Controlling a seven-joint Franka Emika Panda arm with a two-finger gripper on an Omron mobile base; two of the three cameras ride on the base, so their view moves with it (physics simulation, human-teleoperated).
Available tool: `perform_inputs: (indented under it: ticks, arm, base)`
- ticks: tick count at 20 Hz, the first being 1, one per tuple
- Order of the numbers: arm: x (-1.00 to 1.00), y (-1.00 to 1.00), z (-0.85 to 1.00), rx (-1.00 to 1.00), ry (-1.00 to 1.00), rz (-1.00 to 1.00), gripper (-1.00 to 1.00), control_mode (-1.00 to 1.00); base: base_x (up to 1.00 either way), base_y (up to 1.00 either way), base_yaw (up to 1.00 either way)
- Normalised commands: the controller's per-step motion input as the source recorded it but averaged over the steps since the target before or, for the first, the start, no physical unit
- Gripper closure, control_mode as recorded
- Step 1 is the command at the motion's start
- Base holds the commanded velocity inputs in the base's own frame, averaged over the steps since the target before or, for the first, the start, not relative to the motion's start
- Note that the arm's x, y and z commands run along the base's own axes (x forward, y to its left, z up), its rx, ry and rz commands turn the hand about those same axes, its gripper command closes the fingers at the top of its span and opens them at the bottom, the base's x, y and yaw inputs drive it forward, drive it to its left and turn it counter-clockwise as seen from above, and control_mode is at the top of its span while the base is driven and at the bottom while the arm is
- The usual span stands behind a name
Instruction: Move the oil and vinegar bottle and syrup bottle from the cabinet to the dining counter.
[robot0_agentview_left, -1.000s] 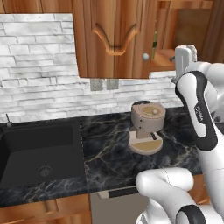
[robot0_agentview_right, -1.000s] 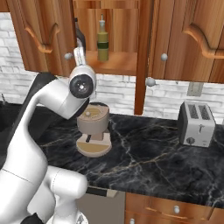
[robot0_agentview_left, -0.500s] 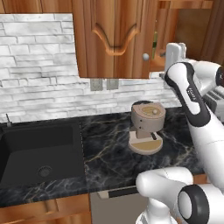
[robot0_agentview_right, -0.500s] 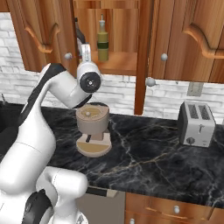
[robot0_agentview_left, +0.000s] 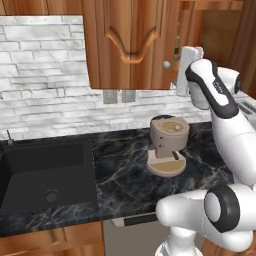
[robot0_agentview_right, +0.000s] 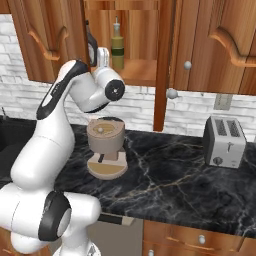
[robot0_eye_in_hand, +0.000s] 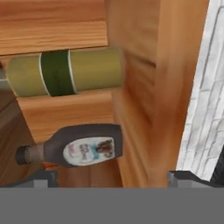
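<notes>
The cabinet (robot0_agentview_right: 142, 75) stands open, and on its shelf are the tall oil and vinegar bottle (robot0_agentview_right: 117, 49) and, left of it, the dark syrup bottle (robot0_agentview_right: 91, 42), partly behind my hand. The hand view is rolled, so both bottles look sideways there: the yellow-green oil and vinegar bottle (robot0_eye_in_hand: 65, 72) with a dark green label, and the squat brown syrup bottle (robot0_eye_in_hand: 74, 148) with a whitish label. My gripper (robot0_eye_in_hand: 113, 181) is open in front of the shelf, close to the syrup bottle and holding nothing. It also appears at the cabinet edge (robot0_agentview_left: 186, 70).
A beige coffee machine (robot0_agentview_right: 106, 142) stands on the black marble counter (robot0_agentview_right: 170, 185) right under my arm. A toaster (robot0_agentview_right: 225, 142) sits to the right and a dark sink (robot0_agentview_left: 45, 170) to the left. The open cabinet door (robot0_agentview_right: 162, 60) stands edge-on beside the shelf.
My arm has swung up and toward the open cabinet, bringing the hand level with the shelf. The bottles have not moved.
</notes>
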Motion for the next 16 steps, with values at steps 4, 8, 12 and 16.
perform_inputs:
  ticks: [4, 8, 12, 16]
  arm:
    - [0.2, 0.29, 0.0, 0.04, -0.07, 0.12, -1.0, -1.0]
    - [0.15, 0.33, 0.0, 0.01, -0.05, 0.14, -1.0, -1.0]
    - [0.03, 0.33, 0.01, 0.0, -0.03, 0.16, -1.0, -1.0]
    - [-0.15, 0.32, 0.15, 0.0, -0.03, 0.13, -1.0, -1.0]
  base:
    - [0.0, 0.0, 0.0]
    - [0.0, 0.0, 0.0]
    - [0.0, 0.0, 0.0]
    - [0.0, 0.0, 0.0]
